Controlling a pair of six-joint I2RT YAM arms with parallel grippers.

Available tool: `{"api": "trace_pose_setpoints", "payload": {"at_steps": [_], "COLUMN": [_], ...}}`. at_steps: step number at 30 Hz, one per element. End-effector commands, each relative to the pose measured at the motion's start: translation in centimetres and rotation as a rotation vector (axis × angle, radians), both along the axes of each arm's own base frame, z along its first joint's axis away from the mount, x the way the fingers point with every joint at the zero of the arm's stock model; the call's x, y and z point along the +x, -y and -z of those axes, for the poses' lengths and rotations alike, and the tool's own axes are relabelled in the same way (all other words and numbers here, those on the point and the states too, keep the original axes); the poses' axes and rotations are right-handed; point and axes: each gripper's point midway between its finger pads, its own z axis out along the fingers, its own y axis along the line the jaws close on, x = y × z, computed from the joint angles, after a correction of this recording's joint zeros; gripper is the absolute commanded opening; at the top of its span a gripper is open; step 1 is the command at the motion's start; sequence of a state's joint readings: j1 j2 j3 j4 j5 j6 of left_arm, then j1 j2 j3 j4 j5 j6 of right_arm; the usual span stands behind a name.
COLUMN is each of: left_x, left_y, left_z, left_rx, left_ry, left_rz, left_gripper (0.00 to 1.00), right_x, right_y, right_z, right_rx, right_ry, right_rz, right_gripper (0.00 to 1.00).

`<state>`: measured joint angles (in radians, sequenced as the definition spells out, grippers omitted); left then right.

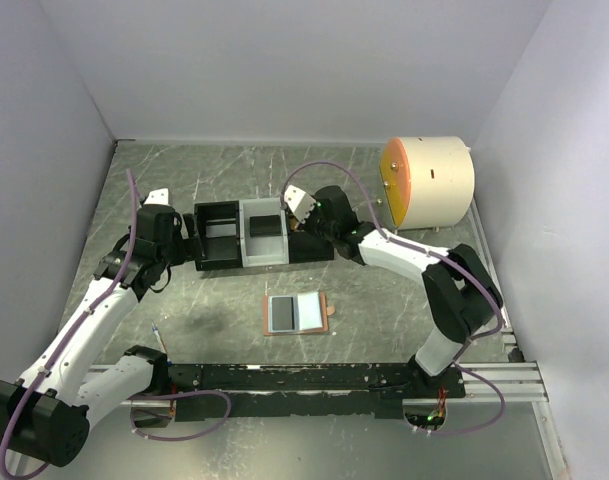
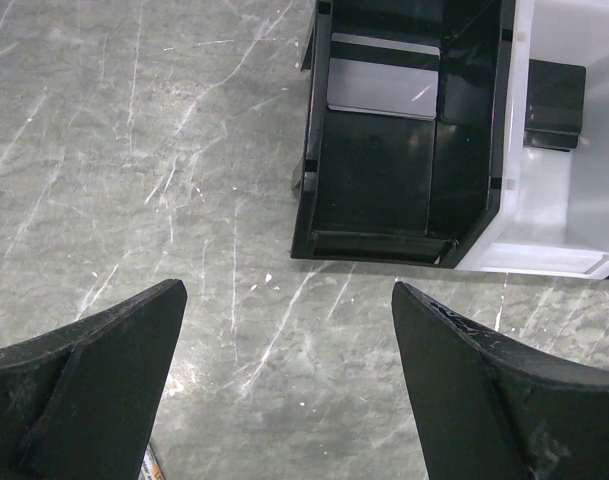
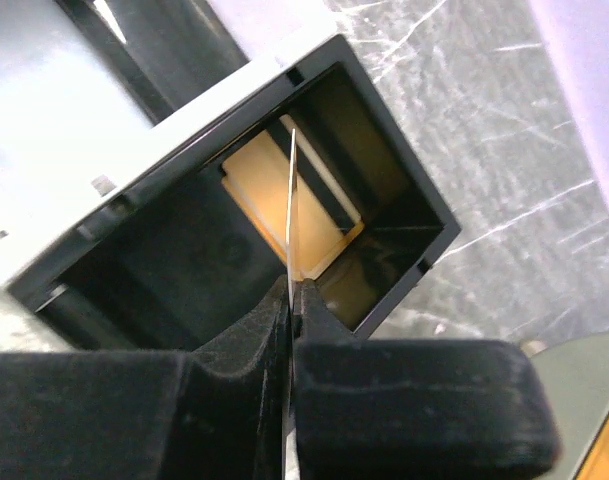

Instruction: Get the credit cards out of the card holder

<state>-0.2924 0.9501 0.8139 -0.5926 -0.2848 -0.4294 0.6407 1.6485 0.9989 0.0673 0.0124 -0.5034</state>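
- Salmon-pink card holder [image 1: 312,312] open flat at mid-surface, at 6 o'clock from the black-and-grey tray [image 1: 262,260], small tab [image 1: 333,311] on its 3 o'clock edge.
- Against the holder's 9 o'clock panel, dark grey card [image 1: 281,313]; tucked in or merely lying there, impossible to tell. Pale blue-grey panel beside it at 3 o'clock.
- Over the tray's black 3 o'clock compartment, right gripper [image 3: 292,295] pinched tight on a thin pale card [image 3: 291,200], seen edge-on and upright.
- On that compartment's floor, tan flat card [image 3: 259,195].
- Just off the tray's 9 o'clock end, left gripper [image 2: 289,300] spread wide with nothing between its fingers, above the marbled surface [image 2: 134,150].
- In the tray's black 9 o'clock compartment, light grey card [image 2: 382,88]; in the grey middle one, dark block [image 2: 554,100].
- At 2 o'clock, cream drum [image 1: 429,183] with an orange face, well apart from the holder.
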Motion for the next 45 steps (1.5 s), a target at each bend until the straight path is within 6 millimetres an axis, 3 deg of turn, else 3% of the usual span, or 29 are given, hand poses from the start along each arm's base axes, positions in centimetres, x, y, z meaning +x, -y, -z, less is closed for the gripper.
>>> {"api": "trace_pose_setpoints", "payload": {"at_steps": [1,6,16,30,37,41,45], "left_x": [0.2,0.3,0.2,0.1,0.2,0.3,0.3], "left_y": [-0.4,-0.3,0.2,-0.6,-0.7,-0.7,-0.7], "left_z": [-1.2,-1.3,-1.1,-2.1,-1.4,-0.8,-0.7], "left_rx": [0.008,0.007,0.003,0.016,0.029,0.039,0.045], "left_ry": [0.035,0.038,0.025,0.067,0.032,0.003,-0.002], "left_rz": [-0.011,-0.008,0.028,-0.012,-0.012,-0.014,-0.015], "left_gripper": [0.96,0.96,0.95,0.95,0.95,0.94,0.94], "right_x": [2.2,2.9,4.8,5.8,6.1,5.9,5.3], "right_y": [0.3,-0.4,0.5,-0.6,-0.6,-0.8,-1.3], "right_z": [-0.4,-0.1,1.7,4.2,5.2,5.5,6.0], "right_rx": [-0.101,-0.134,-0.275,-0.364,-0.393,-0.405,-0.378], "right_ry": [0.079,0.077,0.086,0.111,0.131,0.146,0.124], "right_rz": [-0.011,-0.048,-0.016,0.011,0.016,0.014,-0.018], "right_gripper": [0.00,0.00,0.00,0.00,0.02,0.08,0.26]}}
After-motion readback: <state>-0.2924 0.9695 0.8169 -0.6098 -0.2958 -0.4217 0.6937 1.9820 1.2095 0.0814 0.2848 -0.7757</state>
